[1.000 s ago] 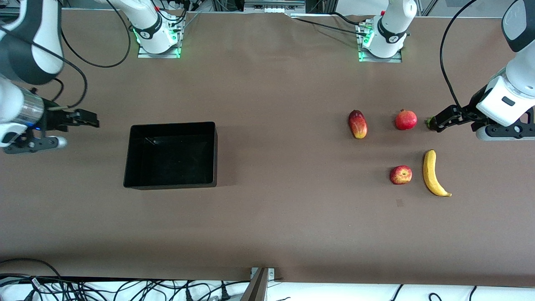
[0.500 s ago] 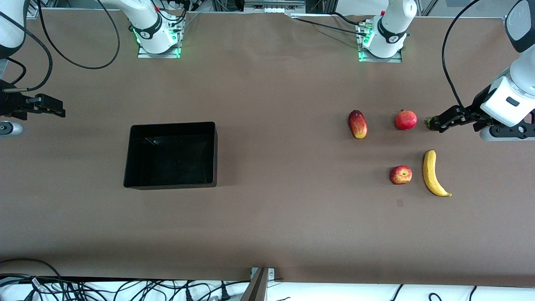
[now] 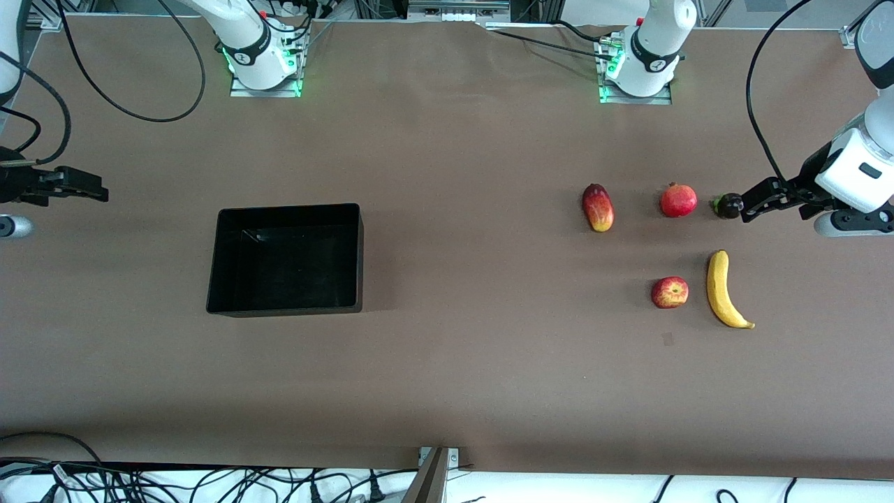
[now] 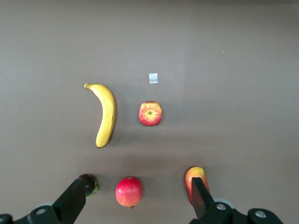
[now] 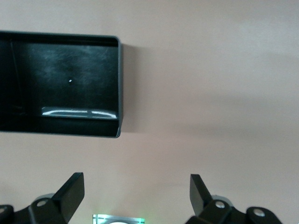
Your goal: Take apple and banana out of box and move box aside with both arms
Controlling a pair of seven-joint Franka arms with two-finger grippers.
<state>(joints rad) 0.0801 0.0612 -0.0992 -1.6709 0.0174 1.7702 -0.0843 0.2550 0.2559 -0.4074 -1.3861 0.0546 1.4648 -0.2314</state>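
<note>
Box [image 3: 286,260] sits empty on the counter [image 3: 454,384] now; apple [image 3: 670,292] and banana [image 3: 726,290] lie side by side well apart from box, toward the left arm's end. I read the task as not done yet. Only the right arm has pulled back over the last second: right end effector [image 3: 73,185] near the counter edge at its end, left end effector [image 3: 758,199] over a small dark fruit [image 3: 728,206]. Both spread, holding nothing. Plenty of open counter around box.
</note>
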